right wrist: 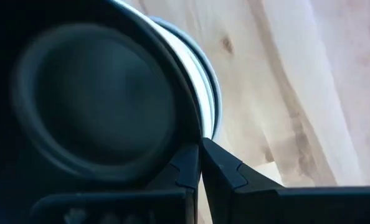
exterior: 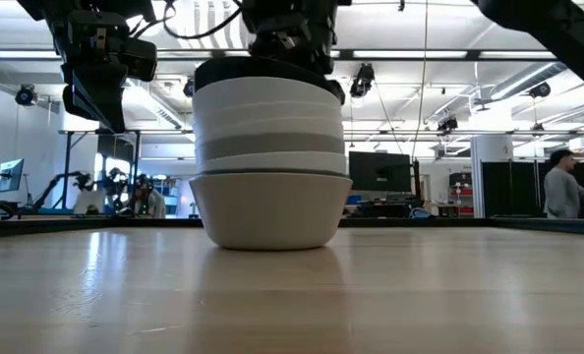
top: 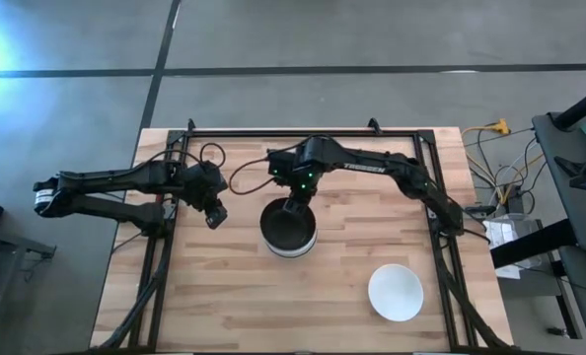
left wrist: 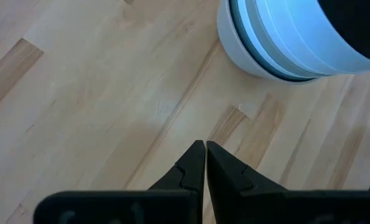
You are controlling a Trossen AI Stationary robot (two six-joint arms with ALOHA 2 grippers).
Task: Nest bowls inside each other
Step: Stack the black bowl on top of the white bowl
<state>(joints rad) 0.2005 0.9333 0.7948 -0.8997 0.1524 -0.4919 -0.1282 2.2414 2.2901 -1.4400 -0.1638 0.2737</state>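
A stack of nested bowls (top: 288,235) (exterior: 270,167) stands mid-table, its lowest white bowl resting on the wood. White and light grey rims show in bands, and a black bowl (right wrist: 91,99) sits on top. A single white bowl (top: 396,292) stands alone toward the near right. My right gripper (top: 294,205) (right wrist: 201,144) is at the far side of the stack's top and is shut on the black bowl. My left gripper (top: 215,217) (left wrist: 205,144) hovers shut to the left of the stack (left wrist: 284,43), above bare wood. My right gripper pinches the black bowl's rim (right wrist: 194,127) on its far side, one finger inside the bowl and one outside. The fingers come from above, pointing down. The black bowl sits nested in the top of the stack, upright.
A dark metal frame (top: 175,237) borders the table on the left, far and right sides. Bare wood lies near and left of the stack. Cables and equipment sit off the right edge. A person (exterior: 564,192) stands in the room beyond the table.
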